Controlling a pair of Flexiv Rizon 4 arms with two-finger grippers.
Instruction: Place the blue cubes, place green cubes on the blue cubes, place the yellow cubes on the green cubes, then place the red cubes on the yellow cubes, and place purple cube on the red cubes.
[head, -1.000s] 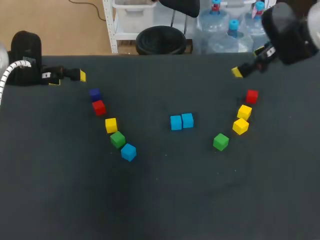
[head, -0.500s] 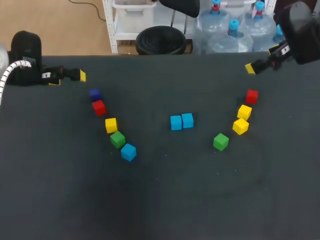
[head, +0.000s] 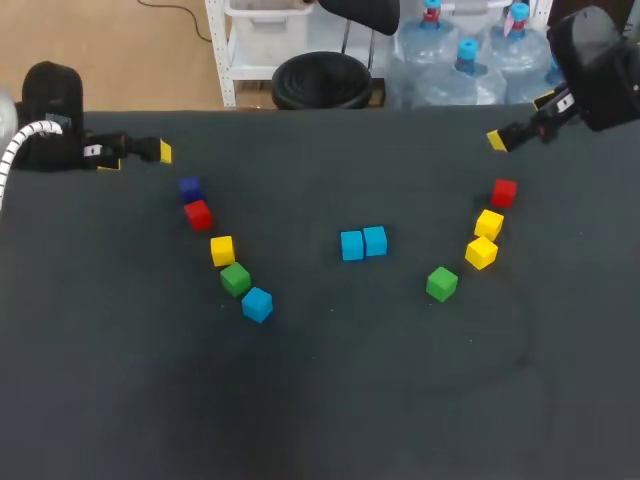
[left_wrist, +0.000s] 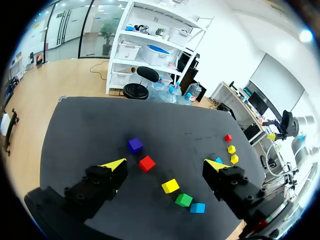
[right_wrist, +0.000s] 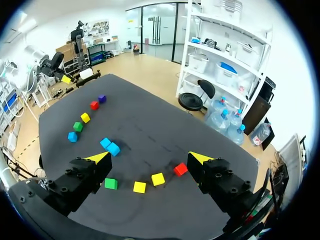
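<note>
Okay, right gripper (head: 520, 122) and left gripper (head: 138, 157) both gape empty. A green cube (head: 441, 284) sits right of the paired blue cubes (head: 362, 243), on my right gripper's side, so that arm's nearer.

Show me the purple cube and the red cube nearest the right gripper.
purple cube (head: 190, 187): head view, middle of its top face.
red cube (head: 504, 192): head view, middle of its top face.

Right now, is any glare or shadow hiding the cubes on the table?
Head view: even light, no glare on the black table; the purple cube is dim against it but visible. Left wrist view: no glare there either. Right wrist view: the two touching blue cubes cast only a small shadow.
</note>
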